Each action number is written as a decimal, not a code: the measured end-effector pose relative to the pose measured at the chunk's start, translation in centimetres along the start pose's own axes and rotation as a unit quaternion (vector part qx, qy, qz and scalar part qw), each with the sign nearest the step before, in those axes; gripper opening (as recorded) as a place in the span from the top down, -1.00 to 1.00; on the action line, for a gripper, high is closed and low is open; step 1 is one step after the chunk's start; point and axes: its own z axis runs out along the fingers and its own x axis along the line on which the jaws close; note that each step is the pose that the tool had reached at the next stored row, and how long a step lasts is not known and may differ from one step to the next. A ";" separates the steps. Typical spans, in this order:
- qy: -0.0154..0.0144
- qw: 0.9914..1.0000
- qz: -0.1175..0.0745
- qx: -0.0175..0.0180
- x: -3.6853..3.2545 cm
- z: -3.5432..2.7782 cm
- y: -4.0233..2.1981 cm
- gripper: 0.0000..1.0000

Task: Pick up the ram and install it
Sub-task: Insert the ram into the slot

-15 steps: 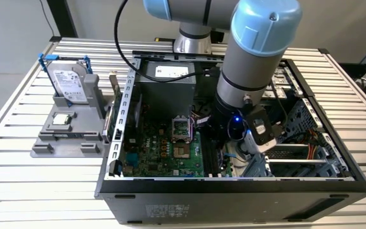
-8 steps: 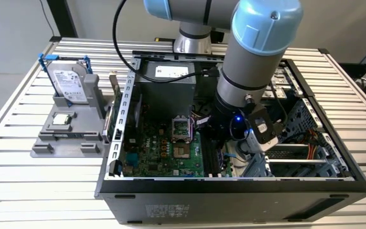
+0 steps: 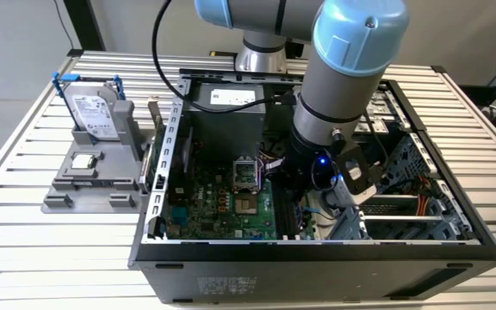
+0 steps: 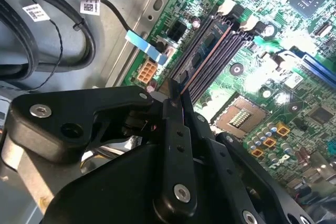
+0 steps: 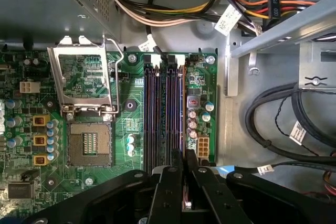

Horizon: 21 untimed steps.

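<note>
Pincer (image 5: 184, 157) clamped on ram (image 4: 206, 51). The ram is picked up and stands edge-on in memory slots (image 5: 155, 114) directly beneath. Full seating unconfirmed.

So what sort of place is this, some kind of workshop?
Probably a robotics lab or test bench for computer assembly: a robot arm reaches into an open computer case on a slatted metal table, with a hard drive standing in a grey holder beside it.
</note>
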 end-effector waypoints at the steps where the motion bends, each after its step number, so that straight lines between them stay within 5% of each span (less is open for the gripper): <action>1: 0.000 1.000 0.000 0.000 0.01 0.10 0.00 1.00; 21: 0.000 1.000 0.000 0.001 -0.10 0.58 -0.01 1.00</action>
